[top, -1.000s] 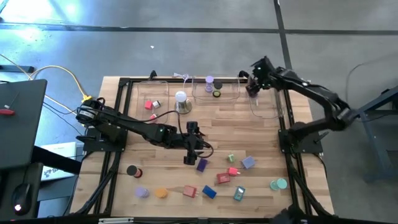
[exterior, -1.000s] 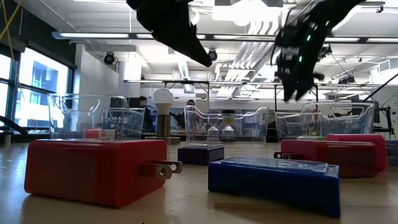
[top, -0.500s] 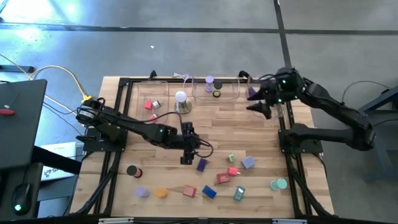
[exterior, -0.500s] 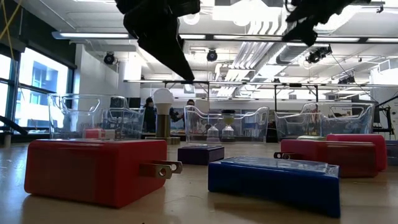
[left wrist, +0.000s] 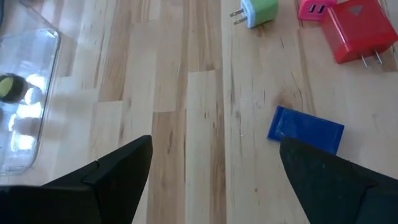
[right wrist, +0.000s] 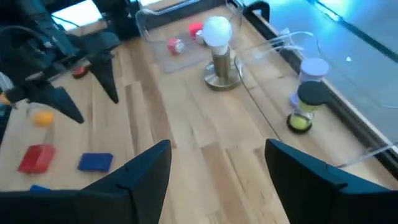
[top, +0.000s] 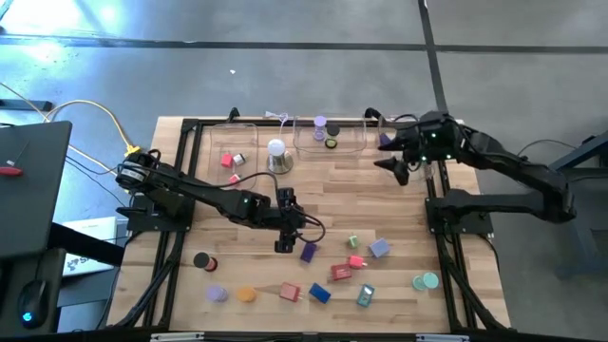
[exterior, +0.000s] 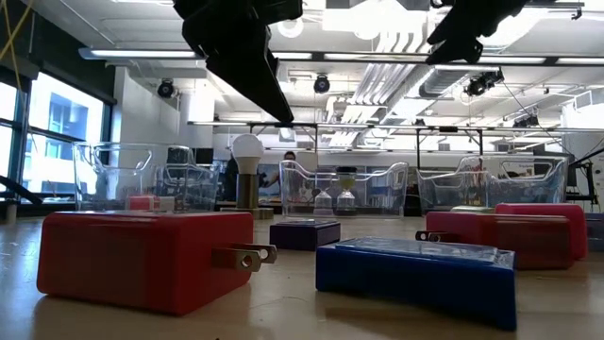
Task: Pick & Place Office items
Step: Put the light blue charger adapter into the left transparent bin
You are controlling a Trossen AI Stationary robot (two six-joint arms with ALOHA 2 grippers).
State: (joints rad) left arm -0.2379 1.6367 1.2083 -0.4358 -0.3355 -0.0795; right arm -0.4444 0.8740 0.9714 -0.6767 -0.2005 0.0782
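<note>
Left claw (top: 285, 245), spread wide and empty, hovers beside the small purple plastic block (top: 309, 252), holding still.

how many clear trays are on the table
3, in a row along the far edge: the left tray with pink pieces, the middle tray with two sand timers, and the right tray partly hidden under the right arm.

Clearance, as I see it: bare table (top: 380, 204) mid-span is open passage. Far edge blocked by clear trays (top: 328, 138) and white dome lamp (top: 276, 152). Near side cluttered with office items (top: 332, 271); left pincer (top: 284, 237) overhangs them.
</note>
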